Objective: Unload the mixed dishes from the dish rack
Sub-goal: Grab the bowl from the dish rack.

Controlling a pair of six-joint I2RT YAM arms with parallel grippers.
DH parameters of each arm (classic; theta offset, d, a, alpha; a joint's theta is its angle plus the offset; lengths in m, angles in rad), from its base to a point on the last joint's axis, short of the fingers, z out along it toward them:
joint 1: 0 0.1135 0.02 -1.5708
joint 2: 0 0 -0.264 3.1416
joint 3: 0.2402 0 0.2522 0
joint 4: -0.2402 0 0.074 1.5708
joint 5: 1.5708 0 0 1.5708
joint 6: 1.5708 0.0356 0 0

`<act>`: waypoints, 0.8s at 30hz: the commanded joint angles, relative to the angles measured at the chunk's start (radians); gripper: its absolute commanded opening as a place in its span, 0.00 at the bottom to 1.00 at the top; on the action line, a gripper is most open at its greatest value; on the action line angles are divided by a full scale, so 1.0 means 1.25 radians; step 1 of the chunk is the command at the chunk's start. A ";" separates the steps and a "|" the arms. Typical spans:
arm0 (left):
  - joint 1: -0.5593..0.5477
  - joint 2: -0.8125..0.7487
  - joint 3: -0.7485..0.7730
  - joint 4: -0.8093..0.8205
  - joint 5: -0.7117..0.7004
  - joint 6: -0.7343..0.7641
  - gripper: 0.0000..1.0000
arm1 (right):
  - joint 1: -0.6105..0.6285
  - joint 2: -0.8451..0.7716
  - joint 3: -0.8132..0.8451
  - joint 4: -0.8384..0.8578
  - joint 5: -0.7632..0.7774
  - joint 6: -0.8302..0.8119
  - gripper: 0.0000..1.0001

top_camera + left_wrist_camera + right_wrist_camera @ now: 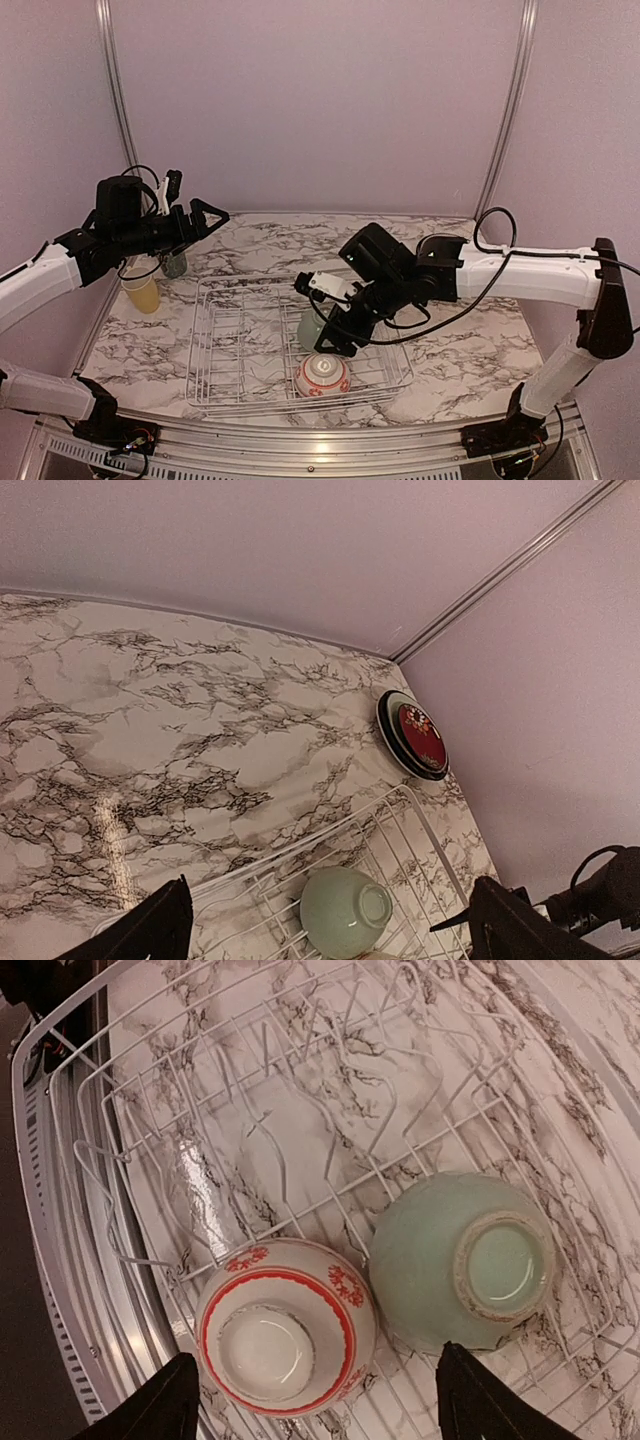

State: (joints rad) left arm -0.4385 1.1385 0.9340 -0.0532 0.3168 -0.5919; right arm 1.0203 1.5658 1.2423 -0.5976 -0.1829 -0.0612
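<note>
The dish rack [243,402] stands mid-table with two upturned bowls in its front right part: a pale green bowl [310,328] and a red-striped white bowl [322,375]. My right gripper [332,342] hovers open just above them. In the right wrist view its fingertips [168,1402] straddle the red-striped bowl [285,1325], with the green bowl [465,1260] beside it. My left gripper [212,214] is open and empty, raised at the left over a yellow cup [142,293] and a patterned cup [175,263]. A stack of plates [412,735] lies flat in the back right corner.
In the left wrist view the rack's far corner [420,815] and the green bowl [345,910] lie below my left gripper [335,930]. The rack's upright dividers [270,1110] hold nothing. Walls close the table at back and sides.
</note>
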 commanded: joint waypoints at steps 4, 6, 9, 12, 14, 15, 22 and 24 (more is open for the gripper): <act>-0.004 0.010 0.016 0.015 0.013 0.003 0.99 | 0.056 0.046 0.063 -0.129 -0.033 -0.049 0.78; -0.004 0.011 0.017 0.015 0.013 0.004 0.99 | 0.064 0.053 0.067 -0.139 -0.022 -0.051 0.78; -0.005 0.009 0.017 0.013 0.010 0.005 0.99 | 0.073 0.062 0.069 -0.136 -0.016 -0.055 0.78; -0.005 0.008 0.017 0.013 0.009 0.006 0.99 | 0.082 0.082 0.071 -0.140 -0.013 -0.063 0.78; -0.005 0.008 0.017 0.011 0.009 0.005 0.99 | 0.089 0.097 0.075 -0.140 -0.008 -0.066 0.77; -0.005 0.008 0.017 0.010 0.009 0.006 0.99 | 0.095 0.104 0.078 -0.140 -0.004 -0.066 0.77; -0.005 0.006 0.017 0.004 0.006 0.008 0.99 | 0.112 0.141 0.087 -0.137 0.040 -0.075 0.72; -0.005 0.005 0.017 0.003 0.005 0.008 0.99 | 0.113 0.148 0.089 -0.134 0.057 -0.075 0.71</act>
State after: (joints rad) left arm -0.4404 1.1408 0.9340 -0.0528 0.3164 -0.5911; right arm 1.1507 1.7321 1.3121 -0.7563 -0.1673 -0.1429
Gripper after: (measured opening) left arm 0.989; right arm 0.717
